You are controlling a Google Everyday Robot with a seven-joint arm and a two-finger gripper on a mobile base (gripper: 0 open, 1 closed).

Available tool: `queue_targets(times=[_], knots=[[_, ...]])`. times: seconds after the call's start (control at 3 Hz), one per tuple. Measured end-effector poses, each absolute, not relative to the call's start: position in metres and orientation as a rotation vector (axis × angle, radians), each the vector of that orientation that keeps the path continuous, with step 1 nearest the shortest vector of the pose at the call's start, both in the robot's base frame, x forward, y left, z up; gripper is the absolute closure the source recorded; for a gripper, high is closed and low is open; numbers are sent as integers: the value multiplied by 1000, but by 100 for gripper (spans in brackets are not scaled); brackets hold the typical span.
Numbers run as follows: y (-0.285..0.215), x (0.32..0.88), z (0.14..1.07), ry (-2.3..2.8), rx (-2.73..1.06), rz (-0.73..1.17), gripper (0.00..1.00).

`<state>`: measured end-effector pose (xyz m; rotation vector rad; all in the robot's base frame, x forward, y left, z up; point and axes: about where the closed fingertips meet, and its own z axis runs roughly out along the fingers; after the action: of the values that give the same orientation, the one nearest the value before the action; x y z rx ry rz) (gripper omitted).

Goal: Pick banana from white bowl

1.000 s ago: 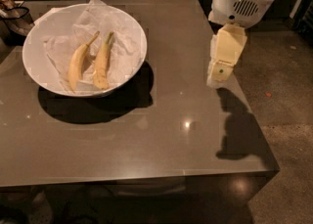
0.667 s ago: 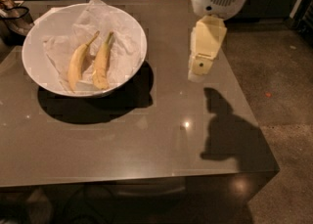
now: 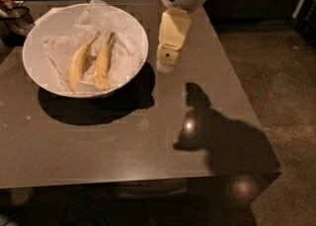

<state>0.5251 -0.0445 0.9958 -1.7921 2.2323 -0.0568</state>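
- Plainly, the gripper (image 3: 166, 63) hung pointing down over the bench (image 3: 123, 141), just outside the bowl's (image 3: 30, 64) rim. Nothing showed in it, and it was open.
- To its left, inside the bowl, two bananas lay side by side on crumpled paper (image 3: 123, 32): the near banana (image 3: 102, 62) and, beyond it, the far banana (image 3: 78, 67).
- The paper probably lined the bowl to cushion the fruit, and it might snag in a grasp.
- The gripper seemed to hang above rim height, likely so it could cross the bowl's wall without knocking it.
- The pick was not yet begun. I judged that the next move called for a shift left over the near banana, then a descent across its middle.
- To the gripper's right, its shadow (image 3: 217, 136) fell on the bench.
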Motion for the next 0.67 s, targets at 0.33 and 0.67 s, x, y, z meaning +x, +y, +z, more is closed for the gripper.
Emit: queue_targets(times=[0.33,0.67], knots=[[-30,523,995,2204,-1737,22,0],[-3,520,993,2225,-1685,115,0]])
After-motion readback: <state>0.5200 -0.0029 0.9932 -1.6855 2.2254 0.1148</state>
